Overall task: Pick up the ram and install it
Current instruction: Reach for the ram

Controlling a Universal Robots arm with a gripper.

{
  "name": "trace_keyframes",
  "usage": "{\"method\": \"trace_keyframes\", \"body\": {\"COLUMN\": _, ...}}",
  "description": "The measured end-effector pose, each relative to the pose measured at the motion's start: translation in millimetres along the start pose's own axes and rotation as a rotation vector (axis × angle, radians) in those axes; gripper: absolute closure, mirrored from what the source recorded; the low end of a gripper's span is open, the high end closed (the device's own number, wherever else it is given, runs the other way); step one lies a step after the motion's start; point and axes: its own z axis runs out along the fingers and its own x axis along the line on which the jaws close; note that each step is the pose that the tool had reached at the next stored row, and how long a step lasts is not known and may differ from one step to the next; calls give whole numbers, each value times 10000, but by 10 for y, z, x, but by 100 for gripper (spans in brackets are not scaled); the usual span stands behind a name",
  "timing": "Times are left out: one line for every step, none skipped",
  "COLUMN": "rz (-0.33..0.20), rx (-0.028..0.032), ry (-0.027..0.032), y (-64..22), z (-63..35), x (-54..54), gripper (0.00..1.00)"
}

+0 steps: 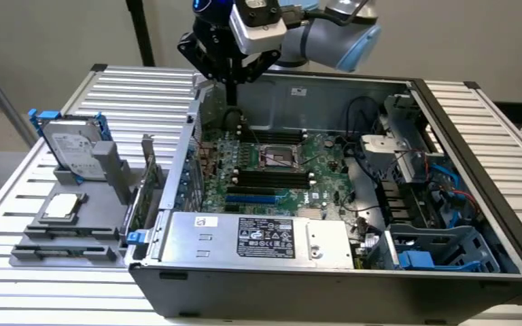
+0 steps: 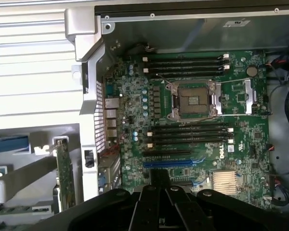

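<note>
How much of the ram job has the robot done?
Nothing looks done yet: the long black motherboard slots are all empty. The black gripper is shut, seemingly empty, over the open grey computer case. A thin green strip, probably the ram, lies outside it, so pickup and fitting are left.

gripper point(image 1: 232, 98), fingers pinched together, hangs over the far edge of the open PC case point(image 1: 334, 292) toward the exterior view's left, above the motherboard point(image 1: 325, 153); hard drive point(image 1: 71, 142) stands in the grey fixture point(image 1: 79, 204), well apart, further left.
</note>
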Motion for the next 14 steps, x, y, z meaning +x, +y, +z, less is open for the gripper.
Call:
{"method": "trace_keyframes", "body": {"rz": 0, "rx": 1, "ry": 0, "y": -32, "z": -3, "x": 30, "gripper": 89}}
{"method": "trace_keyframes", "body": {"rz": 0, "rx": 0, "ry": 0, "y": -64, "z": -5, "x": 61, "gripper": 89}}
{"method": "trace_keyframes", "body": {"rz": 0, "rx": 0, "ry": 0, "y": -96, "z": -7, "x": 92, "gripper": 89}}
{"method": "trace_keyframes", "body": {"rz": 0, "rx": 0, "ry": 0, "y": -127, "z": -9, "x": 126, "gripper": 89}}
{"method": "trace_keyframes", "body": {"rz": 0, "rx": 1, "ry": 1, "y": -156, "z": -12, "x": 165, "gripper": 89}}
{"method": "trace_keyframes", "body": {"rz": 0, "rx": 1, "ry": 0, "y": -185, "z": -14, "x": 209, "gripper": 89}}
{"method": "trace_keyframes", "body": {"rz": 1, "rx": 0, "ry": 0, "y": -210, "z": -16, "x": 254, "gripper": 89}}
{"method": "trace_keyframes", "body": {"rz": 1, "rx": 0, "ry": 0, "y": -233, "z": -16, "x": 296, "gripper": 89}}
{"method": "trace_keyframes", "body": {"rz": 0, "rx": 0, "ry": 0, "y": -257, "z": -18, "x": 340, "gripper": 89}}
{"method": "trace_keyframes", "body": {"rz": 0, "rx": 0, "ry": 0, "y": -280, "z": -19, "x": 383, "gripper": 89}}
{"method": "trace_keyframes", "body": {"rz": 0, "rx": 1, "ry": 0, "y": -303, "z": -20, "x": 427, "gripper": 89}}
{"method": "trace_keyframes", "body": {"rz": 0, "rx": -1, "ry": -1, "y": -326, "z": -20, "x": 470, "gripper": 89}}
{"method": "trace_keyframes", "body": {"rz": 0, "rx": 1, "ry": 0, "y": -349, "z": -22, "x": 514, "gripper": 89}}
{"method": "trace_keyframes", "body": {"rz": 1, "rx": 1, "ry": 0, "y": -372, "z": -23, "x": 558, "gripper": 89}}
